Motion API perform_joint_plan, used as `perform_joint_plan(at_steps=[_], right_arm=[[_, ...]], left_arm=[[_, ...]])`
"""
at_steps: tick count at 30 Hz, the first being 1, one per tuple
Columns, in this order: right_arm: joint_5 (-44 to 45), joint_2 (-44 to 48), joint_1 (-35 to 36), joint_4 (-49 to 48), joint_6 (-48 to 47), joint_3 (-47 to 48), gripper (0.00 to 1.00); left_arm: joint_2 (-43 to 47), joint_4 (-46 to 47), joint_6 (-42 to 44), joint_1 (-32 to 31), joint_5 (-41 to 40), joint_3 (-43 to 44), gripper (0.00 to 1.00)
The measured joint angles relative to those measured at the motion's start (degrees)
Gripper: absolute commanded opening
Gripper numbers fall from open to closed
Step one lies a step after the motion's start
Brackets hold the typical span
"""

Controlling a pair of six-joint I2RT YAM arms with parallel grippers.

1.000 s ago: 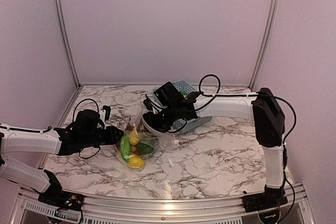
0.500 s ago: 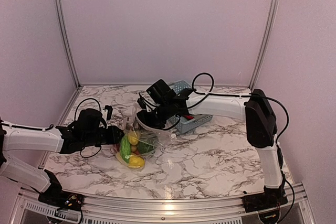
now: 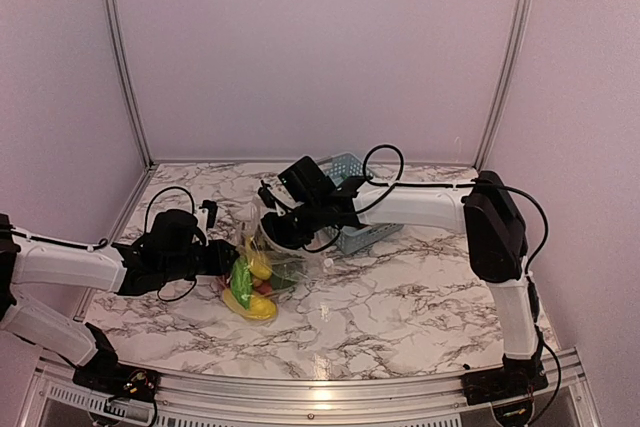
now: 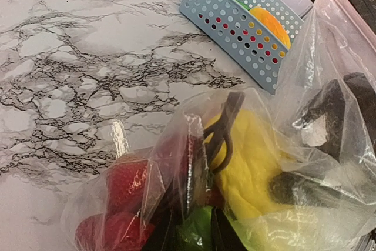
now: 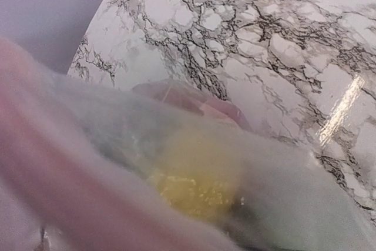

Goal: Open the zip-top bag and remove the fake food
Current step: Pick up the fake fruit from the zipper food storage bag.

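The zip-top bag (image 3: 285,265) lies crumpled on the marble between my two arms, with the fake food (image 3: 250,302) inside: yellow, green and red pieces. My left gripper (image 3: 222,259) is shut on the bag's left edge. In the left wrist view its dark fingertips (image 4: 158,230) pinch the film (image 4: 329,51) beside red strawberries (image 4: 126,183) and a yellow piece (image 4: 247,168). My right gripper (image 3: 272,234) is down at the bag's upper edge. Its dark fingers (image 4: 329,110) show through the plastic, standing apart. In the right wrist view the bag's blurred film (image 5: 88,163) lies over a yellow piece (image 5: 200,186) and hides the fingers.
A blue-grey lattice basket (image 3: 350,163) stands just behind my right gripper, tilted, with an orange piece (image 4: 270,22) in it. Pale walls close the table's back and sides. Bare marble (image 3: 400,297) lies to the right of the bag.
My right gripper has moved slightly left at the bag's upper edge and its fingers have drawn closer. The left gripper has kept its grip and shifted slightly right.
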State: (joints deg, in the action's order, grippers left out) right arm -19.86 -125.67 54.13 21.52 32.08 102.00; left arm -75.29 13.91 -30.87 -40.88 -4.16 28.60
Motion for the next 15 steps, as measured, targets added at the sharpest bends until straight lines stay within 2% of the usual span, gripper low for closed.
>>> perform_joint_plan(at_steps=[5,15], right_arm=[[0.50,0.57,0.09,0.22,-1.92,-0.04,0.22],[3.54,10.49,0.09,-2.23,-2.19,-9.05,0.20]], left_arm=[[0.02,0.61,-0.33,-0.13,-1.66,-0.35,0.23],[0.02,-0.35,-2.16,-0.37,-4.61,-0.35,0.22]])
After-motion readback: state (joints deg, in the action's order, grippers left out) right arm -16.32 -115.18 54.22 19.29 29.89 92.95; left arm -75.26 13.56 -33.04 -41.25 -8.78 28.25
